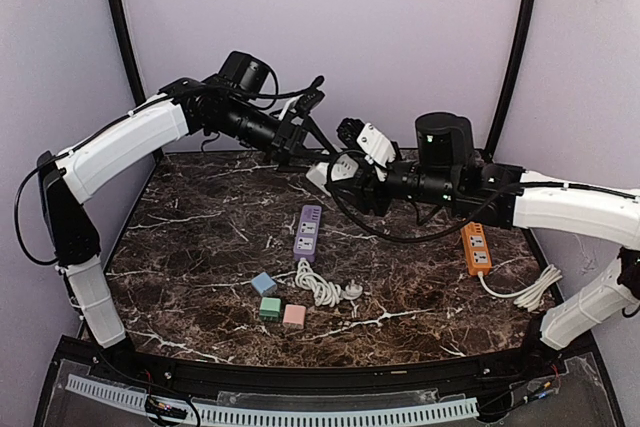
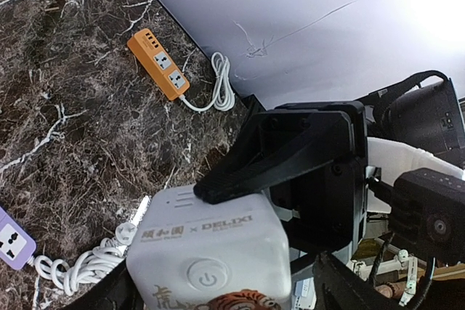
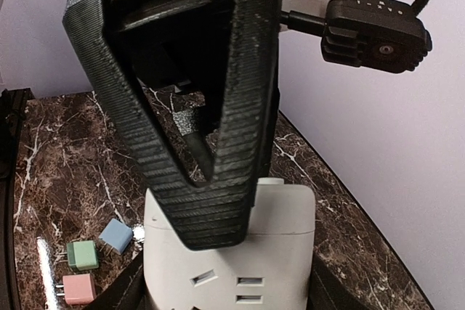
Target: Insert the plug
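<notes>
Both grippers were at a white power cube (image 2: pixel 218 237), held above the back of the table (image 1: pixel 200 247).
The right gripper (image 3: pixel 225 281) pinched the cube; the left gripper (image 2: pixel 218 292) stood spread around it, a gap on one side. The plug (image 1: pixel 352 290) lay on the table beside its coiled cord (image 1: pixel 318 282), near the purple strip (image 1: pixel 307 231).

Glossy stone, matt plastic.
The table (image 1: pixel 200 237) is glossy dark marble veined white; the socket cube (image 2: pixel 218 245) smooth white plastic; the gripper fingers (image 3: pixel 240 128) matt black plastic, finely ridged.
</notes>
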Tool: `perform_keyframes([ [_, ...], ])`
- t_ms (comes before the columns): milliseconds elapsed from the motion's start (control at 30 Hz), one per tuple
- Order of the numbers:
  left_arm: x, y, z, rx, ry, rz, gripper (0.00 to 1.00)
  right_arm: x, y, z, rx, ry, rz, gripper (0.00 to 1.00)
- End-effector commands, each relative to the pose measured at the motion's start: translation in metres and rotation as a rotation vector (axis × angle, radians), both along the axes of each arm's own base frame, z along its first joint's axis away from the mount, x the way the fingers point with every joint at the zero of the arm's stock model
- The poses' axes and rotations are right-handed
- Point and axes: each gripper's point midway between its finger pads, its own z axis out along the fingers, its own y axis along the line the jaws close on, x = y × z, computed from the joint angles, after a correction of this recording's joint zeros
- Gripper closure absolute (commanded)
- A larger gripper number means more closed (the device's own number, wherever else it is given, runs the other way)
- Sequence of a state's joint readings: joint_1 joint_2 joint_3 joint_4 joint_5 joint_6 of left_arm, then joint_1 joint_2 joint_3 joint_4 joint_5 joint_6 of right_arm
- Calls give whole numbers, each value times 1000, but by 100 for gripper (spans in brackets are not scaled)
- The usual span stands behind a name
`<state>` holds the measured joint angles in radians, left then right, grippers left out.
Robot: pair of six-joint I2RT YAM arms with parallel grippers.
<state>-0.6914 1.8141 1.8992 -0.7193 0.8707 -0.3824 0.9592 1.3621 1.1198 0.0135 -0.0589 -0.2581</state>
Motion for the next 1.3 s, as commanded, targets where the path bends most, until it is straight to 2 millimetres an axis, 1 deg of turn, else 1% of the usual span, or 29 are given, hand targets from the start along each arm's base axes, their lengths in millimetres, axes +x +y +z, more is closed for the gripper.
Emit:
perform_keyframes([
  [0, -7, -1, 5, 9, -18, -33, 22, -2, 9, 19, 42, -44, 26, 79],
  [67, -7, -1, 2, 18, -14, -37, 26, -2, 9, 19, 40, -49, 24, 79],
  [167, -8, -1, -1, 22, -8, -42, 36, -1, 10, 19, 39, -56, 21, 79],
  [300, -9, -3, -3, 18, 9, -53, 39, 2, 10, 21, 43, -78, 9, 79],
  [400, -11, -4, -4, 14, 24, -65, 44, 2, 11, 22, 42, -93, 9, 79],
  [533, -12, -4, -7, 15, 35, -79, 38, 2, 13, 23, 40, -110, 8, 79],
  [700, -16, -3, -11, 16, 47, -103, 36, -2, 17, 21, 28, -126, 31, 79],
  [733, -17, -4, -10, 11, 51, -110, 33, -2, 17, 20, 24, -130, 33, 79],
  [867, -17, -4, -11, 8, 52, -119, 27, -3, 20, 20, 19, -135, 36, 79],
  [933, -17, -4, -12, 10, 52, -117, 26, -4, 21, 20, 19, -134, 39, 79],
  [1033, -16, -4, -12, 10, 48, -117, 32, -4, 23, 18, 10, -137, 44, 79],
  [1100, -16, -3, -12, 11, 49, -117, 35, -4, 25, 18, 6, -141, 47, 79],
  [1267, -14, -2, -13, 15, 46, -109, 34, -5, 25, 18, 1, -146, 48, 79],
])
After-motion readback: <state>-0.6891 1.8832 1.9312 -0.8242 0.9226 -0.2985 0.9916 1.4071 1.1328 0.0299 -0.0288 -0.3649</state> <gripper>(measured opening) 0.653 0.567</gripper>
